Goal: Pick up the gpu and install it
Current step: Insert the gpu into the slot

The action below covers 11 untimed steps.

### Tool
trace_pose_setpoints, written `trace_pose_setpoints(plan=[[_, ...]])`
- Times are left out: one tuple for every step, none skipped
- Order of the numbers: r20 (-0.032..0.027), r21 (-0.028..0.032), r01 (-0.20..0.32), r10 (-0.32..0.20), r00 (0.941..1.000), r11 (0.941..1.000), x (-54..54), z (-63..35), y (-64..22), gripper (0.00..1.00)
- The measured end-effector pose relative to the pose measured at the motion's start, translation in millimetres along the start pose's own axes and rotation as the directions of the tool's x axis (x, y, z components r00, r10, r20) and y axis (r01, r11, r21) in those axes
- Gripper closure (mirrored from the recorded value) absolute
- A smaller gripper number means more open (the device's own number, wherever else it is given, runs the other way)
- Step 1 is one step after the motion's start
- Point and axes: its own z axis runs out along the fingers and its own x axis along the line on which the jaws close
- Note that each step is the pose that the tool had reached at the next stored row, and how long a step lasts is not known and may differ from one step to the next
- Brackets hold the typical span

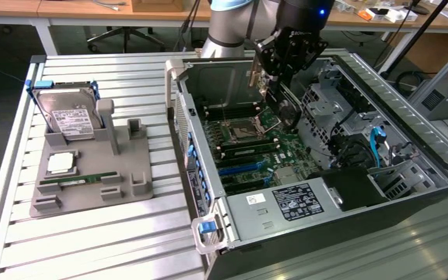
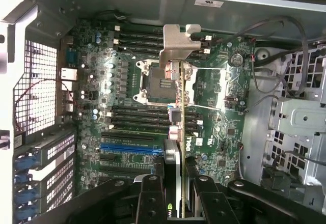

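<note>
Wrist view: claw [image 2: 178,182] part-closed, its two black fingers [image 2: 151,196] clamped on either face of the gpu [image 2: 181,127], which is seen edge-on. Green-and-white Nvidia eye logo on the card's end, right by the fingers. Silver bracket [image 2: 178,40] at the card's other end. "DELL" in white on the motherboard [image 2: 127,81], just beside the card's edge. White sticker [image 2: 208,2] on the case's inner wall, print too small to read. Blue slot [image 2: 127,146] w/ black slots next to it lies uncovered, off to one side of the card.

Exterior view: claw [image 1: 273,73] holds the gpu [image 1: 277,99] upright, hanging above the board inside the open pc case [image 1: 349,245], not in any slot. Room: card sits between the case wall on the exterior view's left and the drive cage [image 1: 329,105] on the exterior view's right, apart from both. White label w/ black print on the psu [image 1: 294,201], unreadable. On the slatted worktop [image 1: 91,245], well apart from the gpu, a grey holder [image 1: 130,181] carries a hard drive [image 1: 67,116] w/ a white label, print unreadable.
</note>
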Motion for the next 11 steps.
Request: trace_pose_setpoints(plan=[[0.0003, -0.0002, 0.007, -0.007, 1.0, 1.0, 0.0, 0.0, 0.0, 0.73], [0.0012, -0.0008, 0.024, -0.024, 0.9997, 0.9997, -0.1, 0.0, 0.0, 0.73], [0.0015, -0.0011, 0.031, -0.031, 0.9995, 0.9995, -0.1, 0.0, 0.0, 0.73], [0.0019, -0.0013, 0.037, -0.037, 0.9993, 0.9993, -0.1, 0.0, 0.0, 0.73], [0.0023, -0.0016, 0.046, -0.046, 0.9989, 0.999, -0.1, 0.0, 0.0, 0.73], [0.003, -0.0021, 0.059, -0.059, 0.9982, 0.9982, -0.3, 0.0, 0.0, 0.73], [0.0034, -0.0023, 0.067, -0.067, 0.9977, 0.9977, -0.3, 0.0, 0.0, 0.73], [0.0038, -0.0026, 0.074, -0.074, 0.9973, 0.9973, -0.4, 0.0, 0.0, 0.73], [0.0043, -0.0028, 0.082, -0.082, 0.9966, 0.9966, -0.4, 0.0, 0.0, 0.73], [0.0046, -0.0029, 0.089, -0.089, 0.996, 0.996, -0.4, 0.0, 0.0, 0.73], [0.0049, -0.0031, 0.094, -0.094, 0.9956, 0.9956, -0.4, 0.0, 0.0, 0.73]])
